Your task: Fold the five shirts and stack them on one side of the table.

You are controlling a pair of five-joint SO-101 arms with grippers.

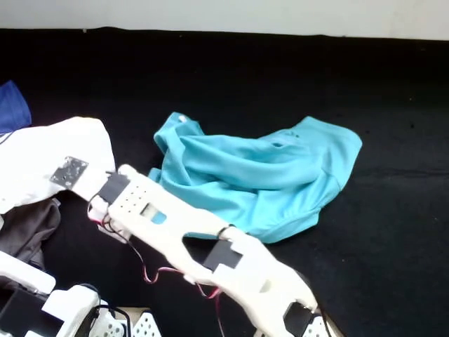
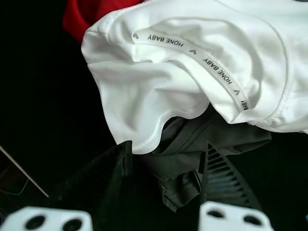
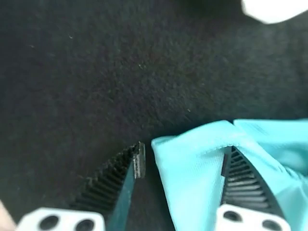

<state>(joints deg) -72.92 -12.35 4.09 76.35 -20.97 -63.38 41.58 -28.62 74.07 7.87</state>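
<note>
**Right tool straddled the turquoise shirt's edge, not yet closed**

The turquoise shirt (image 1: 266,175) lay crumpled near the middle of the black tabletop (image 1: 231,77), its longer spread running side to side in the high view. The right tool (image 3: 183,156) sat at that shirt's near corner with its jaws wide apart. One finger stood over the cloth and the other over bare tabletop, so the hem ran between them, clamped by neither. The coming move turned on that: the fabric lay inside the gap, and closing should catch it.

The left tool (image 2: 167,147) was likewise spread open and held nothing. It hung above the heap at the tabletop's side, where a grey shirt (image 2: 192,144) poked out from under a white shirt (image 1: 42,161).

The left wrist view alone gave a red shirt (image 2: 77,17) behind the white one. The high view gave a blue shirt (image 1: 10,105) at the left edge, and the whole lie of the turquoise one, which the right wrist view cropped to a corner.
</note>
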